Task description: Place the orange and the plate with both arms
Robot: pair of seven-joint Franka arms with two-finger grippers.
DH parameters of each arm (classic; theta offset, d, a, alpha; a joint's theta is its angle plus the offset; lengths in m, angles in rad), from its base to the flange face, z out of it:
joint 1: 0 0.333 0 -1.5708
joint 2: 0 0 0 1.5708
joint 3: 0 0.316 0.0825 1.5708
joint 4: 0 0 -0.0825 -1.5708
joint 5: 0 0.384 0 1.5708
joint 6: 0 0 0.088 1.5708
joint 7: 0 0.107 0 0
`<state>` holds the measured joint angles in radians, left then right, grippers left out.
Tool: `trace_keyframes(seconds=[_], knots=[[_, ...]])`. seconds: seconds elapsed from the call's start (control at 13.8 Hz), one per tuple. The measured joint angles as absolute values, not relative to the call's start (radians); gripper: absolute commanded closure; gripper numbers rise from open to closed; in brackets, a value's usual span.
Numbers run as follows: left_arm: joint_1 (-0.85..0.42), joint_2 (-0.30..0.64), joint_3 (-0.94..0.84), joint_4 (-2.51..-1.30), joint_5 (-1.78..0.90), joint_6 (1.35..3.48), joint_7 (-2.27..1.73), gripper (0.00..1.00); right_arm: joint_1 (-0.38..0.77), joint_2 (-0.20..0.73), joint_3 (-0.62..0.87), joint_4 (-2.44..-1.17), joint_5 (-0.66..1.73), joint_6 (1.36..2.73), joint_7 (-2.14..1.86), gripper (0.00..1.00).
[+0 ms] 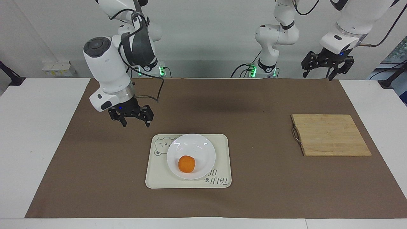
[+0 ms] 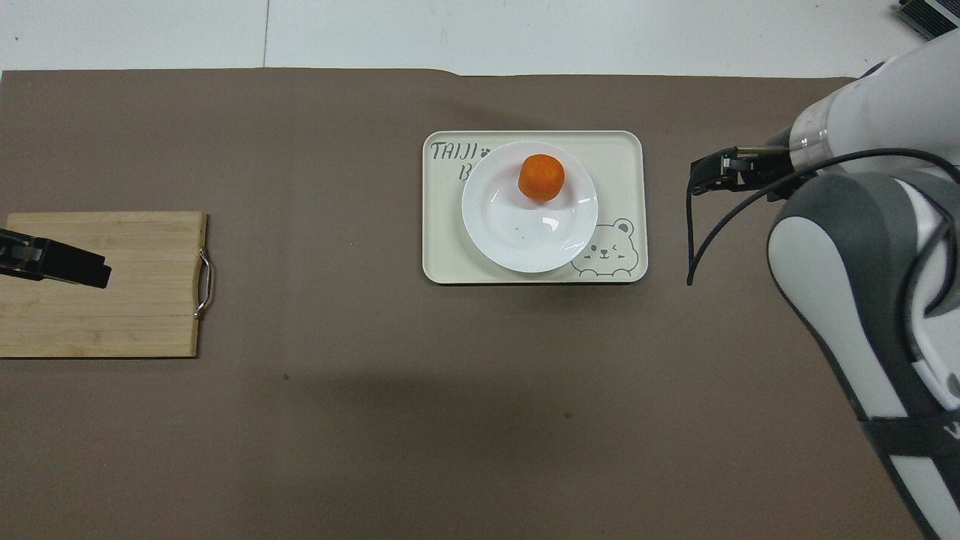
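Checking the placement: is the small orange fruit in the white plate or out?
In: the small round orange rests inside the glossy white plate, which sits on the cream tray.
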<state>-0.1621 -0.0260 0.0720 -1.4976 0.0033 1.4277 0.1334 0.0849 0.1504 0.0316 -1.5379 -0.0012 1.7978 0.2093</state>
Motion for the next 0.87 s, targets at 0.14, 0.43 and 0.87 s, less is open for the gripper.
trace_keyframes(seconds=[0.14, 0.43, 0.87], knots=[[-0.162, -0.026, 0.072, -1.498, 0.003, 1.427, 0.133, 0.0, 0.076, 0.093, 0.028, -1.537, -0.02, 1.75, 0.209, 0.0], [-0.162, -0.026, 0.071, -1.498, 0.002, 1.425, 0.133, 0.0, 0.056, 0.017, 0.0, -1.527, -0.023, 1.63, 0.209, 0.0], [-0.162, -0.026, 0.071, -1.498, 0.002, 1.419, 0.133, 0.0, 0.055, -0.095, -0.071, -1.523, -0.023, 1.452, 0.121, 0.0]])
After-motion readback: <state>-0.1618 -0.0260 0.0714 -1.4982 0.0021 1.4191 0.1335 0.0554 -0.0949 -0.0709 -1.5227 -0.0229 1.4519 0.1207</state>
